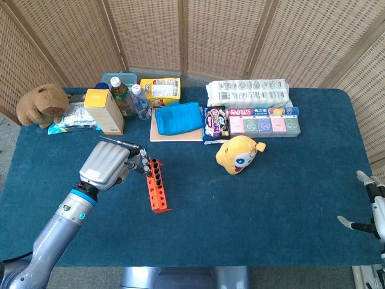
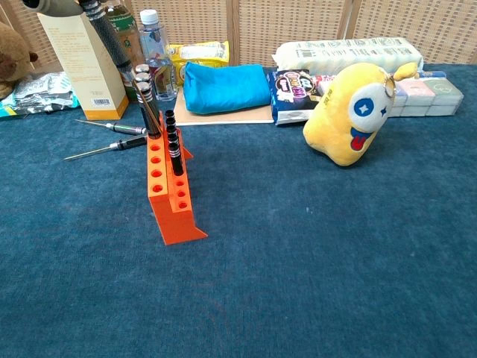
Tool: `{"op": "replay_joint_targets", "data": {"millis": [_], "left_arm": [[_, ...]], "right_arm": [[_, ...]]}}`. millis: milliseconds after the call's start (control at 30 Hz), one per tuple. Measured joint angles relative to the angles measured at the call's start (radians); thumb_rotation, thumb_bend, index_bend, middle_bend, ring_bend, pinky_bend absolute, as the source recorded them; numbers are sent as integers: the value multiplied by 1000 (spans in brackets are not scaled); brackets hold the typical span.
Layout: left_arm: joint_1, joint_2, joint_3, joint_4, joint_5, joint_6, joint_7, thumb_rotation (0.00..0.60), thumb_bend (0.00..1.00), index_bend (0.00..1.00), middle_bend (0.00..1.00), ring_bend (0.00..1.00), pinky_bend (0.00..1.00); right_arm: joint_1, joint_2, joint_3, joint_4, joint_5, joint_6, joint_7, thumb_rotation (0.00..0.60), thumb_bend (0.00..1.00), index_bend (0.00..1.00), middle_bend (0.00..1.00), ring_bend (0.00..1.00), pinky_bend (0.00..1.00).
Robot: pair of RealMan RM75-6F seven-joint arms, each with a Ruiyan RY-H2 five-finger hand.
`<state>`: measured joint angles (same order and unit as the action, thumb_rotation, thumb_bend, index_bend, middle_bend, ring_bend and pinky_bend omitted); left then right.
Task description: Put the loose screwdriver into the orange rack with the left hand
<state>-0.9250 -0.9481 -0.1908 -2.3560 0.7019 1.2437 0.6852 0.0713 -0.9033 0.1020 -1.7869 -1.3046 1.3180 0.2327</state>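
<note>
The orange rack (image 1: 157, 186) (image 2: 168, 194) stands left of centre and holds several upright screwdrivers at its far end. My left hand (image 1: 110, 165) (image 2: 52, 5) sits just left of that end and grips a black-handled screwdriver (image 2: 112, 41). The tool slants down to the right, its tip at the rack's far holes; I cannot tell whether it is inside one. Two more loose screwdrivers (image 2: 113, 127) (image 2: 106, 150) lie on the cloth left of the rack. My right hand (image 1: 372, 208) hangs at the table's far right edge, fingers apart and holding nothing.
A yellow plush toy (image 1: 239, 154) sits right of the rack. Along the back stand a carton (image 1: 103, 111), bottles (image 1: 129, 97), a blue pouch (image 1: 178, 118), snack packs (image 1: 215, 123) and a tissue pack (image 1: 248, 93). A brown plush (image 1: 42, 104) sits far left.
</note>
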Motion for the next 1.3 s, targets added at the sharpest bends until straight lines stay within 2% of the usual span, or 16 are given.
{"op": "replay_joint_targets", "data": {"millis": [500,1300], "left_arm": [[6,29,10,0,17,-44,-26,600,388,527,1000,1000,1000],[-10,12,17,0,-10,-28,2,600,389,527,1000,1000,1000]], "right_arm": [[-2,1,1,-2,0,4,1,600,54,0,148,12,0],[-3,5,2,0,0,4,9,600,55,0,148,12,0]]}}
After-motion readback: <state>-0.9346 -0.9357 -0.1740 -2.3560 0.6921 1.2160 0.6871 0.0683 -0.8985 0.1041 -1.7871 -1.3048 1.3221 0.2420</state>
